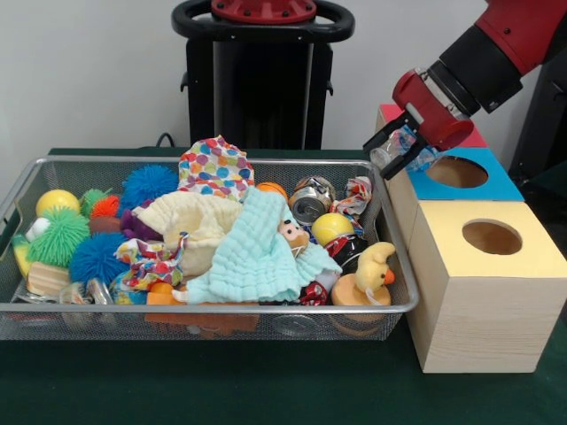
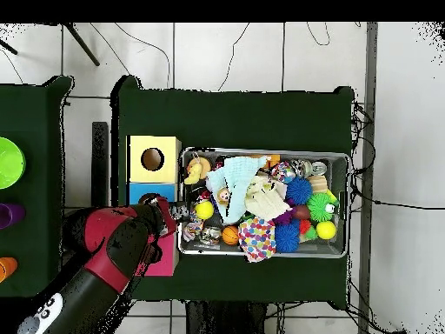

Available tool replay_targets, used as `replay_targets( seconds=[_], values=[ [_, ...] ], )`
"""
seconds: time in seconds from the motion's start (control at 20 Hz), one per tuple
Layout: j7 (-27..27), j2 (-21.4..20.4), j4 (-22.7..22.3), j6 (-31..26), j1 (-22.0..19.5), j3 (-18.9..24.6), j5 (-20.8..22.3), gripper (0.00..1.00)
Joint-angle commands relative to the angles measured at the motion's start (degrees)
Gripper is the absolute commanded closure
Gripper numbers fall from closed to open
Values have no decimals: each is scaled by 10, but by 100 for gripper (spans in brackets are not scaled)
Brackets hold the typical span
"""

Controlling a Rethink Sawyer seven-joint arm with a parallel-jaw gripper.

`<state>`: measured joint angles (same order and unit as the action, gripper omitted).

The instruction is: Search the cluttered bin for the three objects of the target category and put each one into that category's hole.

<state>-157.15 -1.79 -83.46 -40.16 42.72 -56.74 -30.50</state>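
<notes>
Well, on the left the wire bin (image 1: 209, 307) sits heaped with spiky balls (image 1: 58, 237), cloths (image 1: 252, 251) and cans (image 1: 309, 204). Just past its right rim the gripper (image 1: 396, 150) hangs with its fingers clamped on a crinkly clear plastic piece (image 1: 406, 147), beside the blue-topped box's hole (image 1: 456, 172), not over it.

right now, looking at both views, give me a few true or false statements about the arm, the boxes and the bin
1. The gripper holds a crinkly clear plastic piece. True.
2. That piece already sits inside the blue box's hole. False: it is beside the hole, above the blue-topped box's bin-side edge.
3. The yellow-topped box stands nearest the front camera. True.
4. The bin holds only cans. False: cloths, spiky balls and toys fill it too.
</notes>
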Motion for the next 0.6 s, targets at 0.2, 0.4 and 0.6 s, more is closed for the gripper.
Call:
replay_targets(
  seconds=[0.2, 0.4, 0.6],
  values=[
    [-182, 39, 25, -27, 1, 32, -28, 100],
    [-184, 43, 28, -30, 1, 31, -33, 100],
    [-183, 44, 27, -28, 0, 31, -37, 100]
  ],
)
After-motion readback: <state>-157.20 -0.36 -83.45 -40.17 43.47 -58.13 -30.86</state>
